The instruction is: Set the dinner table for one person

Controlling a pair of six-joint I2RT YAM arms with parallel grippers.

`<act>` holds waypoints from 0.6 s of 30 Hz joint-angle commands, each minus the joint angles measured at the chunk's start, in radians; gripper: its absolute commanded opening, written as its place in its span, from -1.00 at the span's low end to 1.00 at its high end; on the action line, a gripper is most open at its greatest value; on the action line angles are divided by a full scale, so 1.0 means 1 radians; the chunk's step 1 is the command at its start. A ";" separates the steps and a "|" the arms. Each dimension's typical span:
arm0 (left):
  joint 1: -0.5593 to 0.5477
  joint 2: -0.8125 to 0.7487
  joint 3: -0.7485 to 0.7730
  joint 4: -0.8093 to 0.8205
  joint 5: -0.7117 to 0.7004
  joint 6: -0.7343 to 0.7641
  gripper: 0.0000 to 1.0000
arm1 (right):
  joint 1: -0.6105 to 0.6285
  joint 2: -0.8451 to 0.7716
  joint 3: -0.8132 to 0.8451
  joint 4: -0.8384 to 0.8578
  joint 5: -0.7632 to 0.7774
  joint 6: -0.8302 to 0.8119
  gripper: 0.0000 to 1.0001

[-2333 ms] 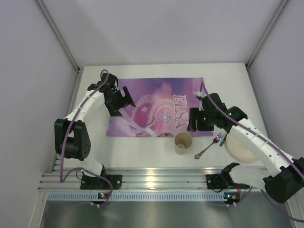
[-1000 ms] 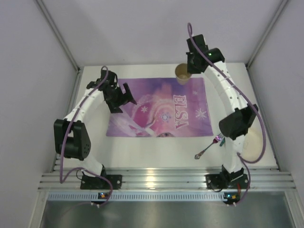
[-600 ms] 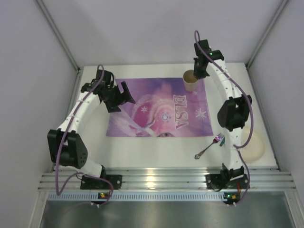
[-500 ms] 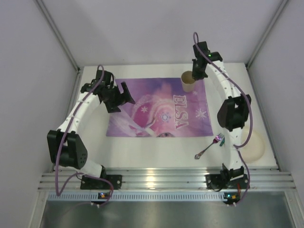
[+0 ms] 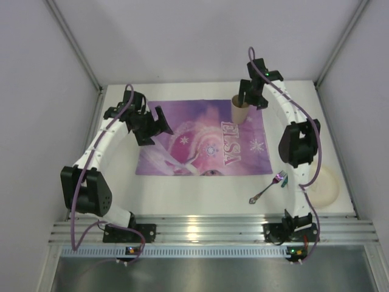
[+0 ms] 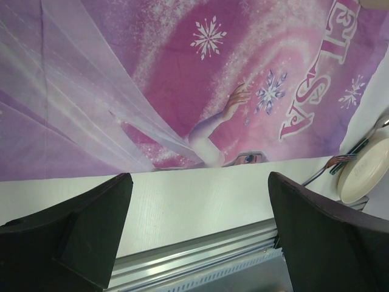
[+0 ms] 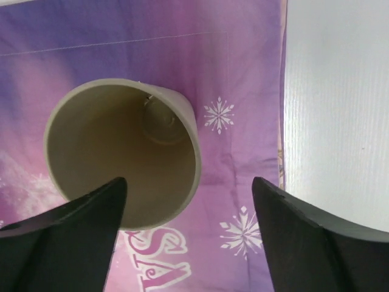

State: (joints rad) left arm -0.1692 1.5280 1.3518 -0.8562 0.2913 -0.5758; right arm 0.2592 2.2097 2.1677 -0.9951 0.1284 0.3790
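Cup-placing step, and it looks all but done: the beige cup [image 5: 239, 108] stands upright and empty on the far right corner of the purple placemat [image 5: 200, 140], just above the "ELSA" lettering. The right gripper [image 5: 250, 97] hangs right over it with jaws parted. From the right wrist, one finger overlaps the cup's side, whether touching I can't tell, while the other stands well clear over the mat, so nothing is clamped. The left gripper [image 5: 155, 125] hovers wide and empty above the mat's left part. The white table [image 5: 182, 191] carries everything, its ribbed rail along the near edge. The fork [image 5: 267, 187] lies on bare table just off the mat's near right corner, the cream plate [image 5: 325, 185] beside it at the right edge. Next move, I'd judge: lift the right arm straight up so that near finger doesn't tip the cup, then swing back for the plate.
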 commanded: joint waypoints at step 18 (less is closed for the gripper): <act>-0.012 -0.020 -0.028 0.017 0.006 0.042 0.98 | -0.225 -0.708 -0.454 -0.053 0.056 0.138 0.99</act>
State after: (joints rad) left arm -0.1722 1.5280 1.3239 -0.8566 0.2977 -0.5636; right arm 0.1833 1.7168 1.9278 -1.0111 0.1265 0.4297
